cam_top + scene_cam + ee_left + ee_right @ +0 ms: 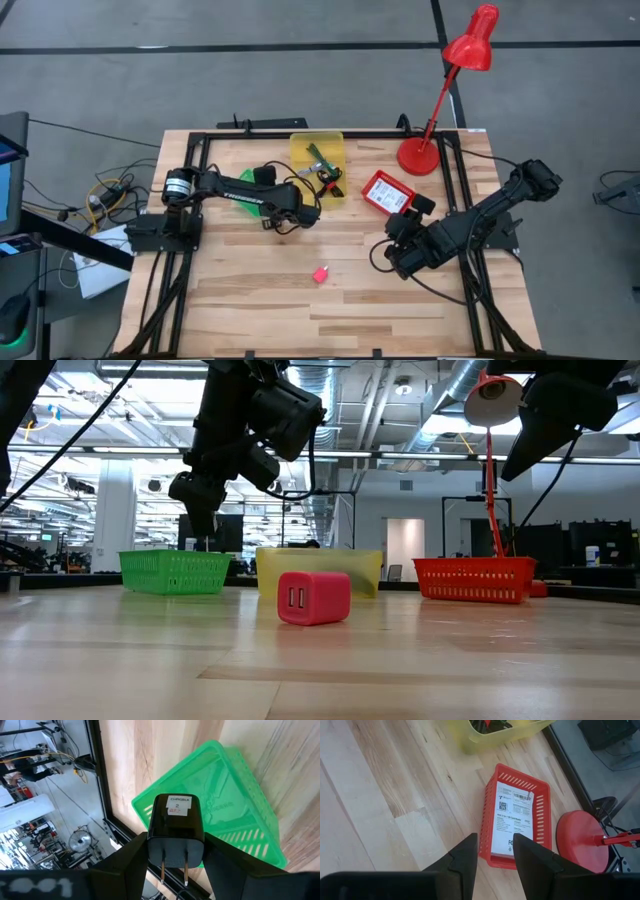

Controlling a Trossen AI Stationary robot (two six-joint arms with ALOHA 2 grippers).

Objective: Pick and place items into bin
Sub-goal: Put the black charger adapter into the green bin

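Pink charger (314,597) lies loose on the near table, so it could be missed, while the left fingers (175,851) pinch a black plug (175,832) labelled "CHRGBLK 2" above the green bin (220,795), where it may slip; right fingers (495,855) gape empty.

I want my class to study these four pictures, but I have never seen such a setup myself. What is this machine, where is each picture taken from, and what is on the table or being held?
It is a robot with two dark arms at a wooden table.

One picture looks down from above, one looks level across the tabletop, and two come from cameras on the wrists.

On the table stand a green basket, a yellow bin holding cables, a red basket holding a white printed packet, a red desk lamp and a small pink block.

The left gripper holds a black plug adapter above the green basket. The right gripper is open and empty, above the red basket.
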